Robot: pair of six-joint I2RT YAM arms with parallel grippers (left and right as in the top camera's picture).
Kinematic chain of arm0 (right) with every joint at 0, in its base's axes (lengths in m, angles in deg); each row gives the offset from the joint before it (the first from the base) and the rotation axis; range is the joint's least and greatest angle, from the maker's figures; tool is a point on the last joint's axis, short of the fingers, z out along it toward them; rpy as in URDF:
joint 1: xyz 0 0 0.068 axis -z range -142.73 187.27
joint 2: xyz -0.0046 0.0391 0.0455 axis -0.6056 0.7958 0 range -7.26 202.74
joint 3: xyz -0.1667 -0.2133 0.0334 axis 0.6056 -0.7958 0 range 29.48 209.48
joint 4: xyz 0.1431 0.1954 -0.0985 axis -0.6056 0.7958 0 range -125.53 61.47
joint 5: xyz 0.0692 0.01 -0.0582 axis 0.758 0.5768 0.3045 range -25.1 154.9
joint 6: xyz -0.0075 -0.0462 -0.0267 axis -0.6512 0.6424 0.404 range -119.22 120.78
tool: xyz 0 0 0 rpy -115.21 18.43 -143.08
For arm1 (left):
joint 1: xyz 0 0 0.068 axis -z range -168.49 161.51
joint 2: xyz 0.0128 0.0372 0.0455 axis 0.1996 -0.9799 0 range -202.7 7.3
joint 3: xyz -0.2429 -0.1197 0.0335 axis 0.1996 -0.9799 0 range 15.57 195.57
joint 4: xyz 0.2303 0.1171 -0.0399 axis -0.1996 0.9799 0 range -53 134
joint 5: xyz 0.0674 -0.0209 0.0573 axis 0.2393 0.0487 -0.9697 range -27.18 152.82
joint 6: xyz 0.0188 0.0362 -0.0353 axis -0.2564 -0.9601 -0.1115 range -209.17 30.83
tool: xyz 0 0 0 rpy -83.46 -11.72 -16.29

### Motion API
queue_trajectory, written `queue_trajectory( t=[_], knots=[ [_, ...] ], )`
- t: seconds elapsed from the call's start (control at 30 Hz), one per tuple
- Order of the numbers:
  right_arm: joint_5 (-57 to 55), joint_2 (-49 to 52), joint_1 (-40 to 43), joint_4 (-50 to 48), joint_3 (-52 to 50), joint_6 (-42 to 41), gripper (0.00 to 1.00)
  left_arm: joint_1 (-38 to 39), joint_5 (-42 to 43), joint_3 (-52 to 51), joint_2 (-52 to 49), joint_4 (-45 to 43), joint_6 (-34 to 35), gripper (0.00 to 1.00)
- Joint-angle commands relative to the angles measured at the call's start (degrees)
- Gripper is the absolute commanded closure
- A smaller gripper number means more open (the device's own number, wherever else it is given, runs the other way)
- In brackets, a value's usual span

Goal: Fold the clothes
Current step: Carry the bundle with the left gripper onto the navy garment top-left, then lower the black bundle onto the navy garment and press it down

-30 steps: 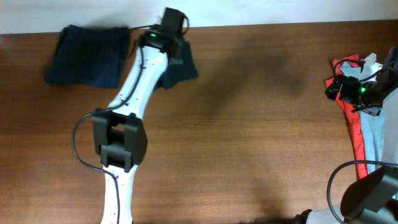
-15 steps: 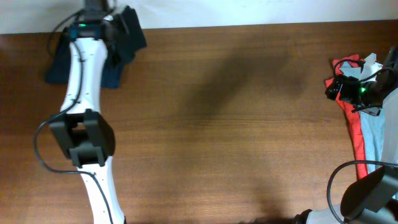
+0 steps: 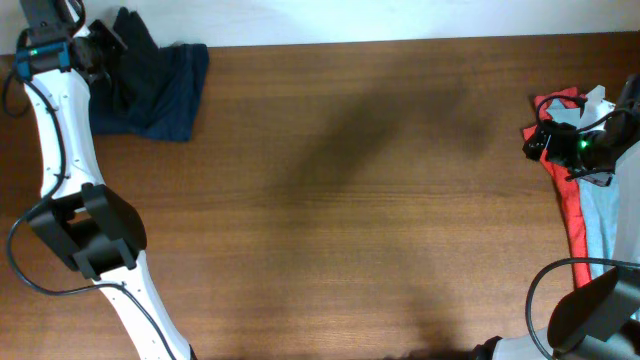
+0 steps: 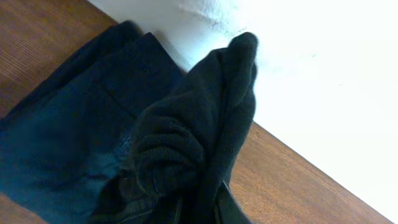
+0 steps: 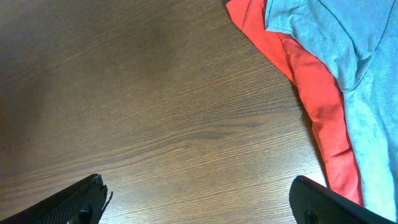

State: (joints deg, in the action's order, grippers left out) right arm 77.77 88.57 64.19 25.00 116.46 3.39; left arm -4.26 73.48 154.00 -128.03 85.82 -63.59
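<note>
At the far left corner of the tabletop [image 3: 350, 200], the left gripper [image 4: 198, 210] is clamped on a bunched black garment [image 4: 205, 124] above a folded navy garment [image 3: 165, 95]. The right gripper [image 5: 202, 199] hangs wide open and empty near the right edge, beside a red garment [image 5: 311, 93] and a grey-blue garment [image 5: 348, 43]. The fabric looks light, limp and likely to sag, so it is probably best taken by a hem or corner.
</note>
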Motion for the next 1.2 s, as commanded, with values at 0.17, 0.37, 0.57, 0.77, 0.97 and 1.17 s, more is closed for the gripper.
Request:
queue_trajectory(
  t=[0.17,0.37,0.57,0.77,0.97,1.17],
  knots=[
    [-0.9,-0.5,0.1,0.2,0.2,0.1,0.02,1.4,4.9,3.3,-3.4,-0.7,0.7,0.99],
    [-0.9,-0.5,0.1,0.2,0.2,0.1,0.01,3.0,11.3,11.1,-3.4,2.6,1.4,0.99],
    [-0.9,-0.5,0.1,0.2,0.2,0.1,0.01,3.9,13.9,13.1,-3.5,4.0,5.2,0.99],
    [-0.9,-0.5,0.1,0.2,0.2,0.1,0.01,3.8,8.0,12.8,-3.7,4.9,5.2,0.99],
    [-0.9,-0.5,0.1,0.2,0.2,0.1,0.01,3.7,7.7,12.5,-6.6,5.0,5.2,1.0],
    [-0.9,-0.5,0.1,0.2,0.2,0.1,0.01,1.3,7.3,12.3,-10.3,5.3,5.2,1.0]
  ],
)
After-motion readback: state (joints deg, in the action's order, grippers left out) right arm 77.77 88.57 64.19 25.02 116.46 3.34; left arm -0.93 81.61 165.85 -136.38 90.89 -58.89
